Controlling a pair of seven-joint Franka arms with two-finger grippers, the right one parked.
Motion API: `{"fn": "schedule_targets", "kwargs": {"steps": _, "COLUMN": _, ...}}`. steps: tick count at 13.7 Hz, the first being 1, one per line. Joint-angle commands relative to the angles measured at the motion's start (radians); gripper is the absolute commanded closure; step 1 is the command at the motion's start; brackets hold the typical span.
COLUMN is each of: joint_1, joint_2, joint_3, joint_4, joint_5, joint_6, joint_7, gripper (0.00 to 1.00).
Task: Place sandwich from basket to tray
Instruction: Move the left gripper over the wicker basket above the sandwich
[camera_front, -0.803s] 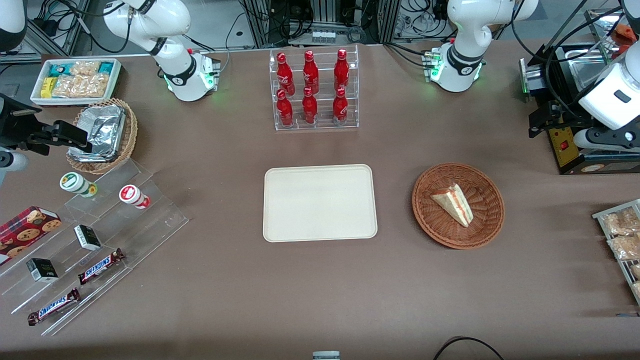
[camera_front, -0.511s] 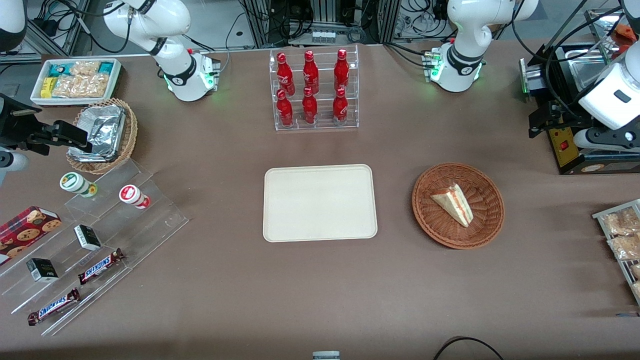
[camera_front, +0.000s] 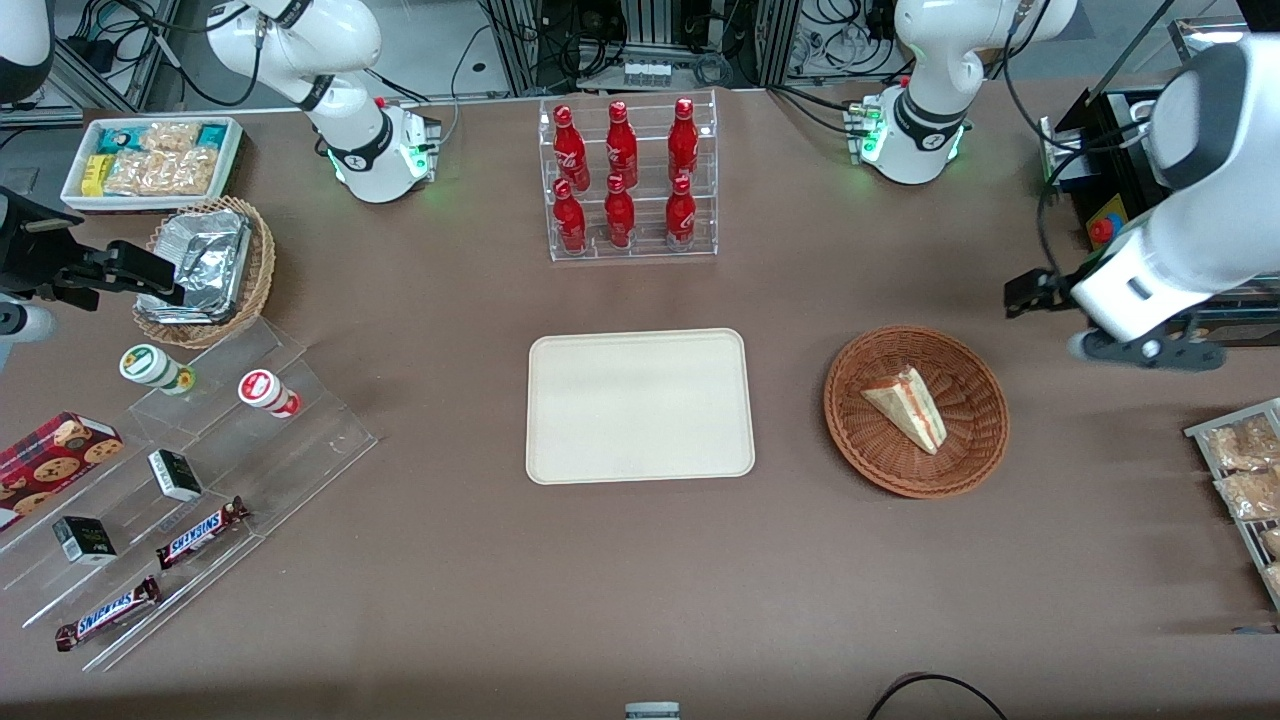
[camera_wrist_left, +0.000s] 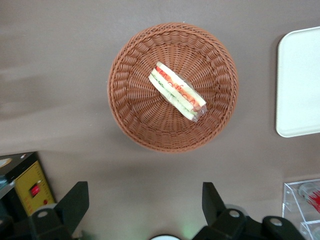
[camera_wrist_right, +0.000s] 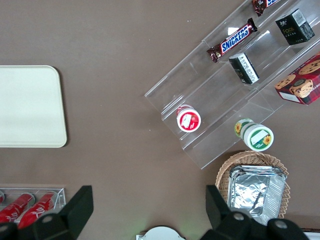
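Gripper (camera_wrist_left: 142, 205) open, jaws spread wide and empty, up in the air off the basket (camera_wrist_left: 125, 107) rim, nothing touching. Sandwich (camera_wrist_left: 177, 91) lies in the basket's middle, below and ahead of the jaws. Tray (camera_front: 640, 406) sits bare beside the basket, toward the parked arm's end.

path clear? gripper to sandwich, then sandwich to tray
Nothing visible blocks either leg. The gripper, fingers open, hangs above the table beside the basket, away from the sandwich lying uncovered inside. Only bare table separates basket from the tray.
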Motion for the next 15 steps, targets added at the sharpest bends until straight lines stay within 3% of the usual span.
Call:
{"fn": "schedule_targets", "kwargs": {"steps": 1, "joint_1": -0.008, "joint_2": -0.025, "joint_3": -0.004, "joint_4": -0.088, "joint_5": 0.003, "joint_6": 0.083, "joint_7": -0.013, "gripper": 0.0}}
{"fn": "schedule_targets", "kwargs": {"steps": 7, "joint_1": -0.021, "joint_2": -0.022, "joint_3": -0.008, "joint_4": -0.251, "joint_5": 0.01, "joint_6": 0.291, "joint_7": -0.078, "gripper": 0.0}}
{"fn": "schedule_targets", "kwargs": {"steps": 15, "joint_1": -0.104, "joint_2": 0.088, "joint_3": -0.008, "joint_4": -0.289, "joint_5": 0.014, "joint_6": 0.488, "joint_7": -0.664, "gripper": 0.0}}
